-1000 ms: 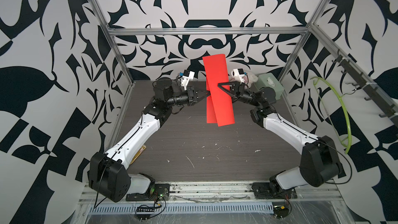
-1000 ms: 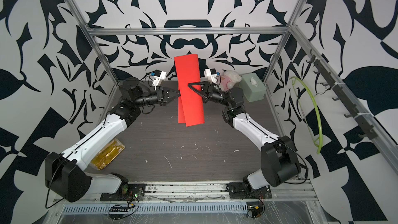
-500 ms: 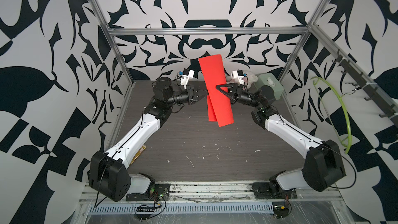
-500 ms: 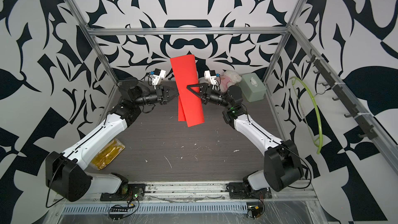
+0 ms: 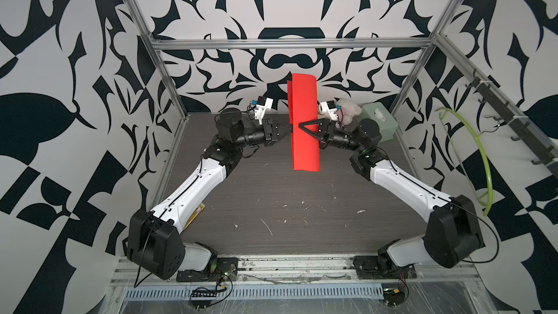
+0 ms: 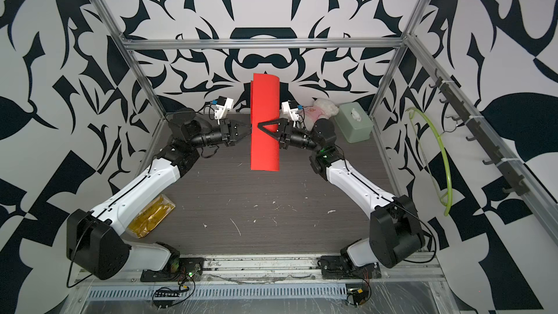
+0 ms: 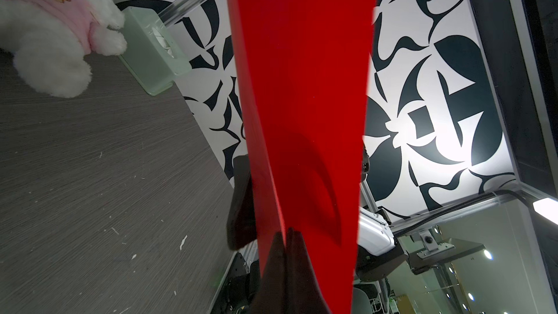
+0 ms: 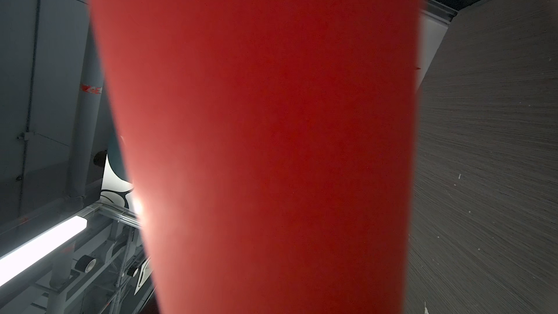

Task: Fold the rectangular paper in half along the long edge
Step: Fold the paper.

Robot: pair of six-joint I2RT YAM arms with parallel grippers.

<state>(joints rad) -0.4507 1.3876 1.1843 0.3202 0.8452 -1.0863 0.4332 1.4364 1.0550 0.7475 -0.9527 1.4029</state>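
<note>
Left gripper [image 5: 289, 129] outstretched level, apparently pinching paper [image 5: 305, 152].

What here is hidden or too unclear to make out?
- Right wrist view: the red paper fills it, blurred, hiding that arm's fingers.
- Top views: only one of the right fingers shows; the paper hides the other, so the grip is unclear.
- Toy bear: partly behind the wrist camera.
- Yellow packet: partly under the left arm.

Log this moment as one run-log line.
left end effector: shut on red paper | right end effector: open astride it | paper: level midair, bent double
</note>
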